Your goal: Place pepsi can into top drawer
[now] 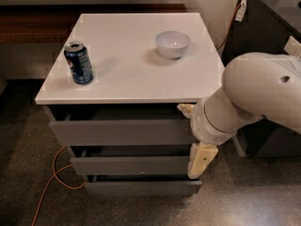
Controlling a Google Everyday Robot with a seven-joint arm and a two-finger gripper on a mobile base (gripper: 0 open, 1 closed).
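The pepsi can [78, 62] stands upright near the front left corner of the white cabinet top [136, 79]. Below the top, the grey top drawer [120, 132] is pulled out a little, with a dark gap behind its front. My gripper [197, 147] hangs low at the right end of the drawer fronts, beside the top drawer's right edge and well below and to the right of the can. It holds nothing that I can see. My bulky white arm [256, 91] reaches in from the right.
A white bowl [172, 43] sits on the cabinet top at the back right. Two narrower grey drawers [129, 165] are stepped out below the top one. An orange cable [51, 173] trails on the floor at the left. Dark furniture [268, 27] stands to the right.
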